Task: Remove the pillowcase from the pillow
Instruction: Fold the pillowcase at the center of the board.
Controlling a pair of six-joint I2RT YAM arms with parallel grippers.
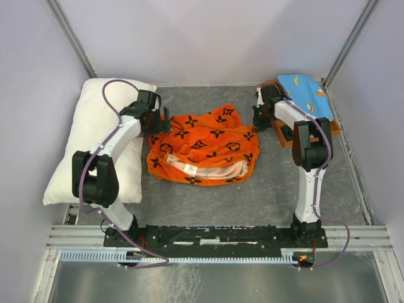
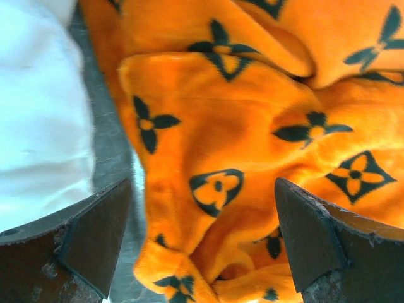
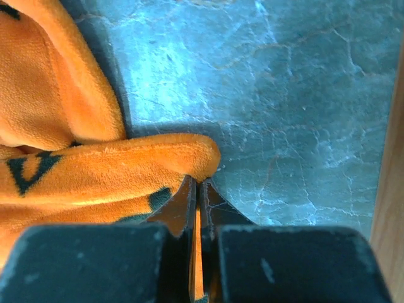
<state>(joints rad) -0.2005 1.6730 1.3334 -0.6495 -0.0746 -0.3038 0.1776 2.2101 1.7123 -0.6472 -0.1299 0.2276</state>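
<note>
Top external: one pillowcase (image 1: 203, 146) crumpled at the middle of the table (image 1: 271, 183), off the pillow; one pillow (image 1: 79, 126) bare at the table's left side, partly hidden under the left arm (image 1: 117, 142) and its cable (image 1: 112, 95); narrow strip of grey table between pillow and pillowcase; one blue cloth (image 1: 304, 91) in the far right corner, draped over an open wooden box (image 1: 285, 137), with the right arm (image 1: 309, 145) across their near edge; two arms, two grippers; left gripper (image 2: 202, 189) spread wide above the pillowcase's left edge, nothing gripped, pillow just beside its left finger in left wrist view; right gripper (image 3: 197, 184) closed at the pillowcase's right edge, thin sliver of orange pinched between its fingers, bare table beyond, wooden edge at the right border of right wrist view.
</note>
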